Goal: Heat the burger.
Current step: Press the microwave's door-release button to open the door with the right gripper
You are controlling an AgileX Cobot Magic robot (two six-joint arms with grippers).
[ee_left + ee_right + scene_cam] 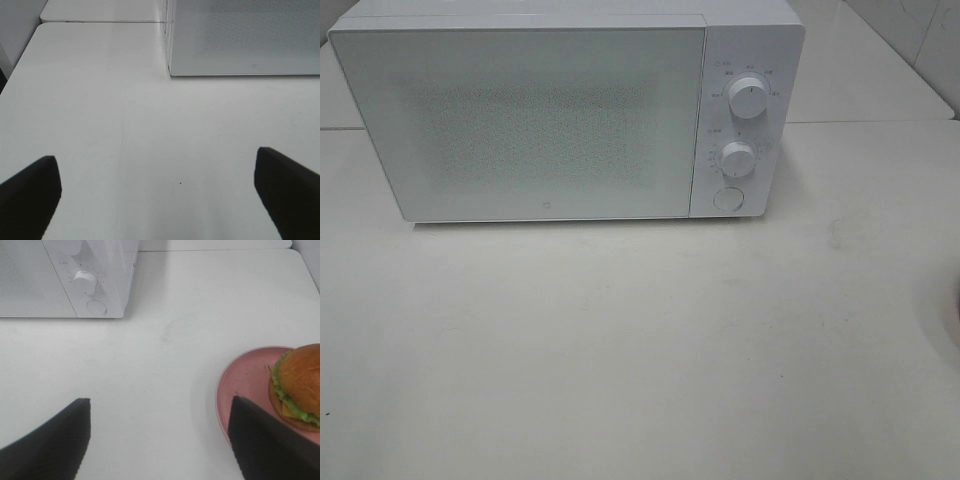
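Microwave (520,120): white, at the far side of the table (620,340), door shut, so closed to any food for now.
Controls: upper knob (750,97), lower knob (737,158) and a round button (727,199) stacked on the right-hand panel, on the right arm's side; button probably the door release, judging by its place under the knobs.
Burger (297,385): upright on a pink plate (245,377) at the right of the table, nearer than the microwave and well apart from it; seen clearly only from the right wrist, with bun on top and lettuce and cheese showing at the edge.
Plate's role: likely a carrier, sparing the soft bun from being squeezed.
Left gripper (155,162): released, jaws spread wide over bare table, grasping nothing; facing the microwave's near left corner, seemingly waiting there for door work.
Right gripper (160,402): released and empty, spread wide just left of the plate; one finger overlapping the rim in the wrist view, contact impossible to tell.
Stage: at the very start, with the door not yet opened and the burger not yet inside.
Next need: opening the door before lifting anything.
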